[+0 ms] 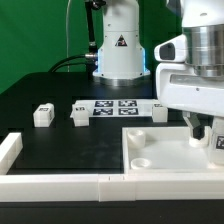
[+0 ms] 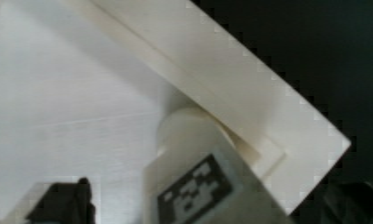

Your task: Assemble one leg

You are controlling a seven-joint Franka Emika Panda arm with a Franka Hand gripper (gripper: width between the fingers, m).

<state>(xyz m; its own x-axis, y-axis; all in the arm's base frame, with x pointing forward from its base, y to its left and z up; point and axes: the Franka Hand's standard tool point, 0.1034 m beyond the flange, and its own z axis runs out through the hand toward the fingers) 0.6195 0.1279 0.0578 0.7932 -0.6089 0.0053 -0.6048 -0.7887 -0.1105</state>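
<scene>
Fingers [image 1: 207,130] released, spread over the leg [image 2: 204,170] on the white panel [image 1: 165,160]; spare legs [image 1: 42,115] lie well apart across the worktop [image 1: 60,145].

A robotics laboratory test bench is shown. A flat black bench [image 1: 60,140] is bordered along its near edge by a low white plastic fence [image 1: 60,180], and a plain green backdrop [image 1: 30,35] is hung behind it. A thin flat white marker board [image 1: 115,107] printed with black-and-white square tags is fixed on the surface. A white robot arm base [image 1: 118,45], marked with a warning triangle, is mounted at the far side, with black cables [image 1: 70,62] trailed beside it.
</scene>
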